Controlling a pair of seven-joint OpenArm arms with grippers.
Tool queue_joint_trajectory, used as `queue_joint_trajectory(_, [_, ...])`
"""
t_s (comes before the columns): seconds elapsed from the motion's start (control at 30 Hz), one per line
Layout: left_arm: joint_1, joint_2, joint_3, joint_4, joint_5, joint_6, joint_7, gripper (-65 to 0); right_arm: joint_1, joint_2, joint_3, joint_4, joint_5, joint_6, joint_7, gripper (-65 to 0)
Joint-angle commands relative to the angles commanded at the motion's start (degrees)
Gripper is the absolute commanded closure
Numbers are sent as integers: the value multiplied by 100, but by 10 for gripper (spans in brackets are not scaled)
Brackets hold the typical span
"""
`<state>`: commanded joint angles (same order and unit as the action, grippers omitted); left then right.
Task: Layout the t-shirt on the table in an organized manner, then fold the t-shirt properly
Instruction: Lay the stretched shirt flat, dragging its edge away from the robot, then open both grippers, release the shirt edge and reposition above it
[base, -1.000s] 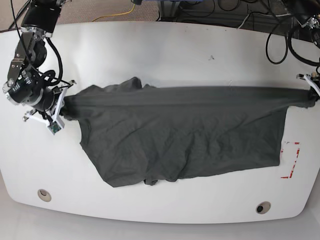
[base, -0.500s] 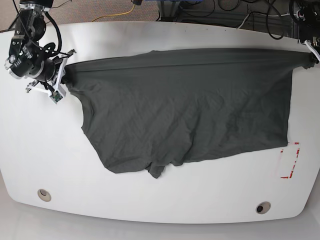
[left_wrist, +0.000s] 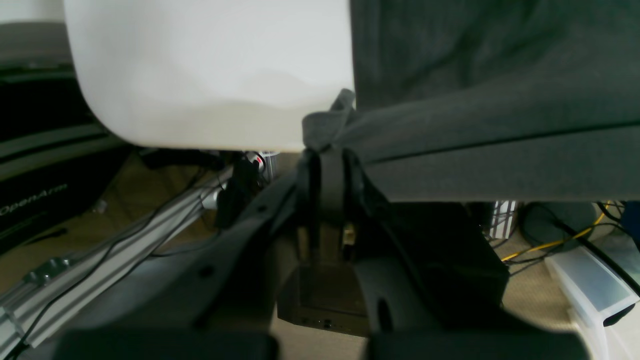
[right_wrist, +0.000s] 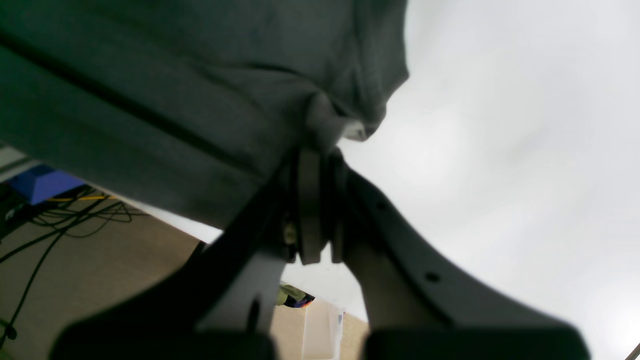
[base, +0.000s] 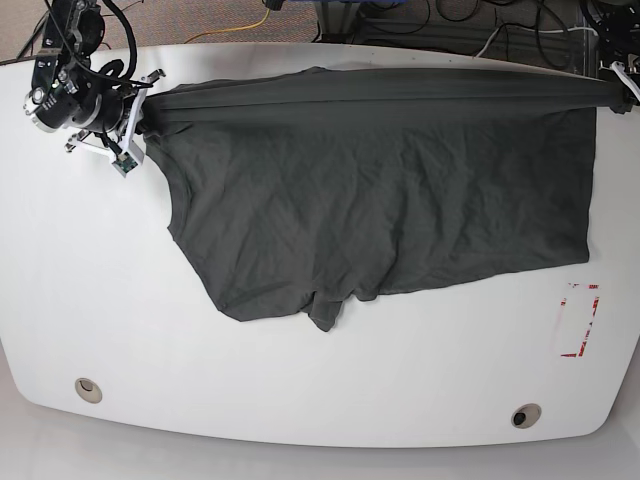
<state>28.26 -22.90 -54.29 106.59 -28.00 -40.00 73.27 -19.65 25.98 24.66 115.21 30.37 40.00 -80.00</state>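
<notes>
I hold the shirt (base: 380, 190) by two ends of one edge, and that edge runs taut along the far side of the worktop (base: 300, 400), nearly from its far corner on my right to the far corner on my left. My right claw (base: 138, 108) is pinched shut on a bunched corner of cloth near one far corner; my left claw (base: 618, 92) is clamped on the other end, right at the opposite far corner, with part of that grip hanging past the rim in the wrist view. So the shirt's long axis lies straight between my two claws, and the rest of the body lies from that line toward the near edge, flat on the worktop. Neither arm is nearer to the cloth than the other; each has its own end.

The shirt is dark charcoal, plain, softly wrinkled across the middle. The side toward my left hangs fairly straight, stopping short of the red tape mark (base: 580, 320). The side toward my right slants inward to a small tab of fabric at the lowest point, so I judge it not yet squared
</notes>
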Motion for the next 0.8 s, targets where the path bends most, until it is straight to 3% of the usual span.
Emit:
queue_joint_trajectory(0.2, [-404, 0, 352, -9, 18, 0, 0, -28, 229, -141, -9, -35, -44, 0, 0, -5])
queue_joint_trajectory(0.47, [-765, 0, 756, -167, 18, 0, 0, -253, 571, -316, -18, -132, -44, 0, 0, -6])
queue_joint_trajectory(0.8, [-1240, 0, 967, -615, 774, 0, 0, -287, 862, -527, -53, -738, -44, 0, 0, -6])
